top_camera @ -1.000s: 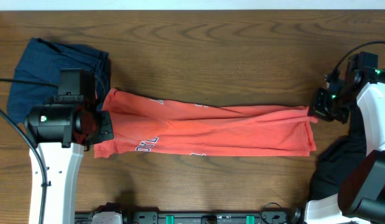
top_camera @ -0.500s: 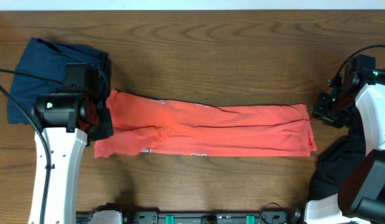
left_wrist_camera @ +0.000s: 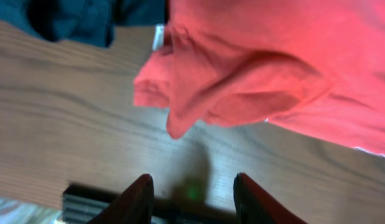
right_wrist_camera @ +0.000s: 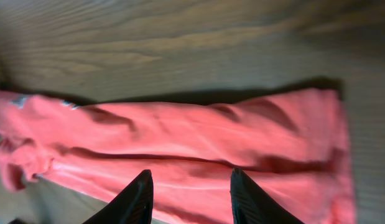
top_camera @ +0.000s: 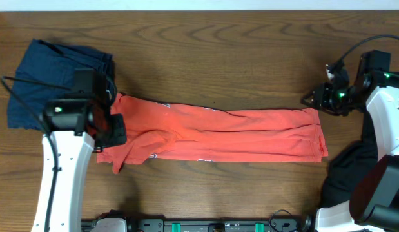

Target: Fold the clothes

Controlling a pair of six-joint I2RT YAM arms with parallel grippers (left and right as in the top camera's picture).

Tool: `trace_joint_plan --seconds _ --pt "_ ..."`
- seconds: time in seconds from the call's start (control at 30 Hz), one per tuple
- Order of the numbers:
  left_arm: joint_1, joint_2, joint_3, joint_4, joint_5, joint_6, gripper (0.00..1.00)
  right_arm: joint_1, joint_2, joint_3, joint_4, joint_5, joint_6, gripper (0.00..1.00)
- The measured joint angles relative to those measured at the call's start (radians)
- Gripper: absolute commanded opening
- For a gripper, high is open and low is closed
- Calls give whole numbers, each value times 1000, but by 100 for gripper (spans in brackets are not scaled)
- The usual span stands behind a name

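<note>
The coral-red T-shirt lies on the table as a long strip running left to right, flat along its length and bunched at its left end. My left gripper hovers over that crumpled end. In the left wrist view it is open, with only bare wood between the fingers. My right gripper hangs just off the shirt's far right corner. In the right wrist view it is open above the smooth red cloth and grips nothing.
A navy garment lies heaped at the back left, close to the shirt's left end and also seen in the left wrist view. A black garment sits at the front right by the right arm's base. Bare wood stretches behind the shirt.
Both grippers have opened and let go of the shirt's ends. The left end has dropped into a crumpled bunch, and the right gripper has drawn back from the right edge.
</note>
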Motion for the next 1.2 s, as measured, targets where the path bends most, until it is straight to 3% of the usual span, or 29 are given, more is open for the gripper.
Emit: trace_joint_plan --seconds 0.17,0.43,0.63,0.93,1.0,1.07,1.1,1.2 --pt "18 10 -215 161 33 -74 44 45 0 -2 0 -30 -11 41" --pt "23 34 -449 354 224 -146 38 75 0 -2 15 28 -9 41" --pt "23 36 -569 537 236 -164 38 77 0 -3 24 50 -4 41" --pt "23 76 -647 662 214 -174 37 77 0 -4 28 57 -2 39" --pt "23 88 -650 669 201 -177 29 77 0 -4 28 58 -2 39" --pt "23 92 -650 677 191 -182 10 77 0 -3 28 57 -2 39" --pt "23 93 -650 682 190 -182 6 77 0 -3 28 58 -2 38" --pt "23 97 -650 677 206 -177 6 77 0 -4 29 58 -1 38"
